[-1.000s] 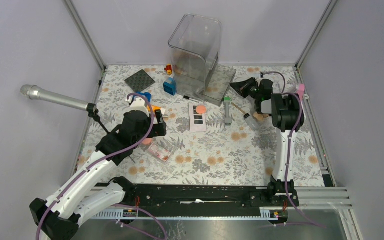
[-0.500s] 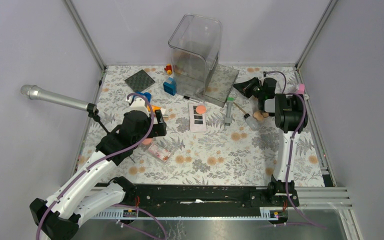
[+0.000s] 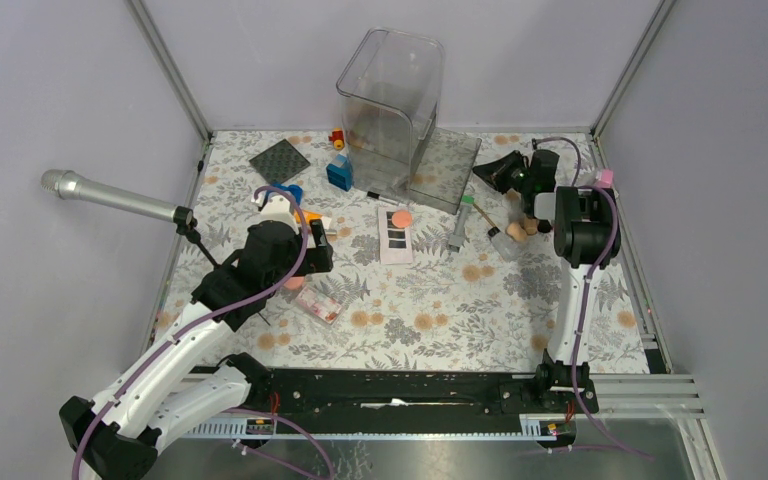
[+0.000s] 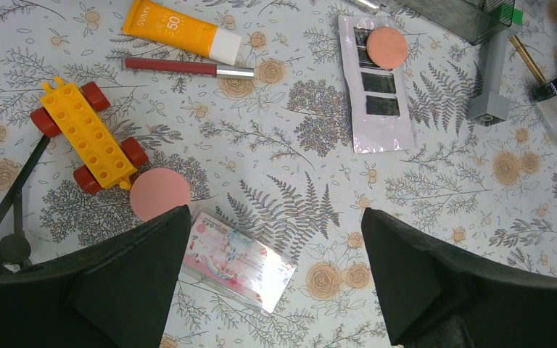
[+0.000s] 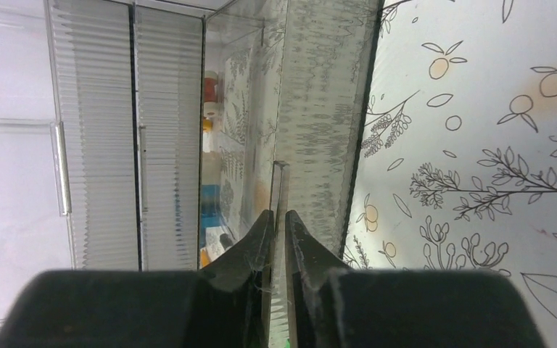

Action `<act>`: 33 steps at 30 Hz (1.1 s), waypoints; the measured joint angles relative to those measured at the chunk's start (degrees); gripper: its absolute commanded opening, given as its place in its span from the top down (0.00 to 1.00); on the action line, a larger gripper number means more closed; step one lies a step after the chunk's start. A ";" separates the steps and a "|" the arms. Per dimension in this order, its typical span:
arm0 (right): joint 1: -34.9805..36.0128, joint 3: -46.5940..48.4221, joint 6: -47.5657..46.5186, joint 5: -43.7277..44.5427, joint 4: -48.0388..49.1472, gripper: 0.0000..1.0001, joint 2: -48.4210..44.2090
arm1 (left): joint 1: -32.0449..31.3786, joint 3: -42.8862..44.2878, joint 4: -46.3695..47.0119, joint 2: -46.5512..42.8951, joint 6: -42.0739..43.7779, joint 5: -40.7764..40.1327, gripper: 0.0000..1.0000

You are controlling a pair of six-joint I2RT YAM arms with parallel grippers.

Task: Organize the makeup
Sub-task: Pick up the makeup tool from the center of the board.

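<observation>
My left gripper point(image 4: 274, 217) hangs open over the clear pink-shade palette point(image 4: 238, 261), its left finger next to a coral-pink disc point(image 4: 159, 193). A white palette with dark squares point(image 3: 396, 238) lies mid-table with a second coral disc point(image 3: 401, 217) on it. To its right, the grey tube with a green cap point(image 3: 457, 228) lies tilted, and beyond it a tan-handled brush point(image 3: 488, 222). My right gripper point(image 3: 482, 172) is at the back right beside the clear drawer point(image 3: 440, 170). Its jaws are shut to a thin slit on the drawer's edge point(image 5: 279, 217).
A clear container point(image 3: 390, 95) stands at the back centre. A silver microphone point(image 3: 110, 197) on a stand juts in from the left. A yellow toy car point(image 4: 91, 134), an orange tube point(image 4: 181, 30), a red pencil point(image 4: 187, 67), a blue block point(image 3: 339, 172) and a dark square mat point(image 3: 279, 160) lie on the left.
My right gripper has moved to the right, pulling the clear drawer with it. The grey tube's green-capped end has swung right. The left arm has not moved.
</observation>
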 measured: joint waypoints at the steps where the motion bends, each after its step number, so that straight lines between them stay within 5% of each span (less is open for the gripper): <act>1: 0.02 0.04 -0.42 0.09 -0.55 0.81 -0.24 | 0.00 0.00 0.00 0.00 0.00 0.00 0.01; 13: -0.37 4.92 -12.00 6.14 -19.82 0.37 -7.39 | 0.00 0.00 0.02 -0.02 0.00 0.02 0.01; 26: -0.26 15.74 -27.78 20.98 -50.23 0.35 -16.57 | 0.00 0.00 0.00 -0.04 0.00 0.00 0.01; 33: 3.04 13.55 -37.64 32.30 -64.50 0.33 -25.42 | 0.00 0.00 -0.11 -0.26 0.31 -0.02 0.01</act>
